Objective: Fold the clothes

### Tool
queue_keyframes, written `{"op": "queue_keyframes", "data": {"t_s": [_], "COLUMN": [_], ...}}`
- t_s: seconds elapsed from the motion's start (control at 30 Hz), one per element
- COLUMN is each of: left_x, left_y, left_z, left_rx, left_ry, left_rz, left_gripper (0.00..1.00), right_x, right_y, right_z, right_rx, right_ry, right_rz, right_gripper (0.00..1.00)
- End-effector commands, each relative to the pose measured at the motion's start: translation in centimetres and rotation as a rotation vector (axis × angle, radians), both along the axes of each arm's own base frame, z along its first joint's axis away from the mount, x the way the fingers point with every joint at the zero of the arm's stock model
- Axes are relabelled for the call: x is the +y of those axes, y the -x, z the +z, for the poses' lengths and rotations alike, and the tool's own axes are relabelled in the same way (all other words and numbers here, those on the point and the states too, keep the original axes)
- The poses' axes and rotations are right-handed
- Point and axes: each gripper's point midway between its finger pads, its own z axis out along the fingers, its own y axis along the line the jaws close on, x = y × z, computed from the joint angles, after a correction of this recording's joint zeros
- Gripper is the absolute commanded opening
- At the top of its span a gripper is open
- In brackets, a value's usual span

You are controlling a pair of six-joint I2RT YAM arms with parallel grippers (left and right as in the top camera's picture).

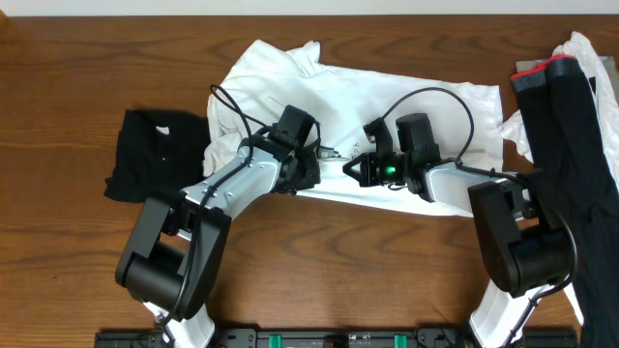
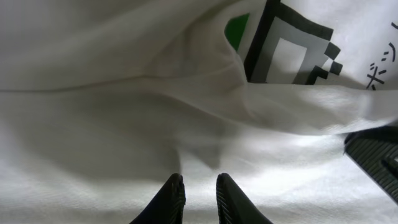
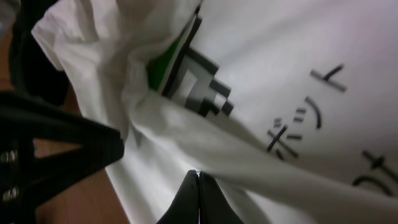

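**As the white T-shirt (image 1: 358, 92) is spread mid-table**

A fold is pinched by the closed right gripper (image 3: 199, 179); the left gripper (image 2: 200, 182) is held narrowly parted. Beside the green pixel print (image 3: 160, 70), katakana (image 3: 298, 127) "ボット" are read. A black garment (image 1: 155, 155) is laid farther left.

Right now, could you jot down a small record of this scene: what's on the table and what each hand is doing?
Main garment: white T-shirt, crumpled, mid-table, green-and-black print showing
Left of it: bunched black garment
Right edge: long black garment with a red band, lying over white cloth
Left hand: on the shirt, fingers nearly together; grip unclear
Right hand: fingers shut, seemingly pinching a shirt fold
Folding: not yet finished
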Motion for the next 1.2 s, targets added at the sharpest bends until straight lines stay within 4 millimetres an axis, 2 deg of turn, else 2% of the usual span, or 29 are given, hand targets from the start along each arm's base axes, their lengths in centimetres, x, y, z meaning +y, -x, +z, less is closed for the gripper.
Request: {"op": "queue_keyframes", "data": {"t_s": [0.0, 0.17, 0.3, 0.4, 0.6, 0.67, 0.77, 0.87, 0.9, 0.93, 1.0, 1.07, 1.17], "left_x": [0.4, 0.5, 0.6, 0.7, 1.2, 1.2, 1.2, 1.4, 1.7, 2.2, 3.8, 6.0, 9.1], "left_y": [0.2, 0.4, 0.7, 0.7, 0.5, 0.5, 0.4, 0.0, -0.2, -0.2, -0.5, -0.8, -1.3], "left_z": [-0.7, -0.8, -0.8, -0.8, -0.9, -0.9, 0.1, 2.7, 3.8, 5.0, 7.1, 8.8, 10.4], "left_rx": [0.014, 0.022, 0.031, 0.018, -0.001, -0.008, -0.031, -0.084, -0.105, -0.122, -0.154, -0.182, -0.223], "left_ry": [-0.018, -0.024, -0.034, -0.042, -0.081, -0.084, -0.086, -0.084, -0.082, -0.078, -0.079, -0.090, -0.122], "left_rz": [0.013, 0.005, -0.010, -0.052, -0.072, -0.097, -0.135, -0.184, -0.189, -0.182, -0.139, -0.083, -0.050], "left_gripper": [0.21, 0.21, 0.21, 0.22, 0.22, 0.22, 0.22, 0.22, 0.25, 0.34, 0.38, 0.39, 0.42], "right_x": [-0.5, -3.3, -4.2, -4.6, -5.1, -6.2, -8.3, -10.5, -11.2, -12.0, -13.7, -15.6, -17.8], "right_y": [-1.0, -3.1, -4.8, -6.0, -6.9, -6.9, -6.4, -5.2, -4.8, -4.2, -2.7, -1.0, 2.0], "right_z": [-1.2, -2.6, -2.0, -0.6, 2.6, 4.2, 6.6, 9.8, 10.8, 11.8, 13.7, 14.8, 15.0], "right_rx": [-0.015, -0.053, -0.115, -0.153, -0.178, -0.176, -0.164, -0.183, -0.185, -0.185, -0.176, -0.152, -0.076], "right_ry": [0.059, 0.208, 0.219, 0.167, 0.070, 0.058, 0.069, 0.091, 0.097, 0.104, 0.129, 0.167, 0.236], "right_rz": [-0.050, -0.198, -0.248, -0.259, -0.249, -0.266, -0.306, -0.332, -0.348, -0.367, -0.415, -0.473, -0.542], "right_gripper": [0.01, 0.01, 0.01, 0.01, 0.02, 0.03, 0.06, 0.11, 0.12, 0.16, 0.22, 0.23, 0.23]}}
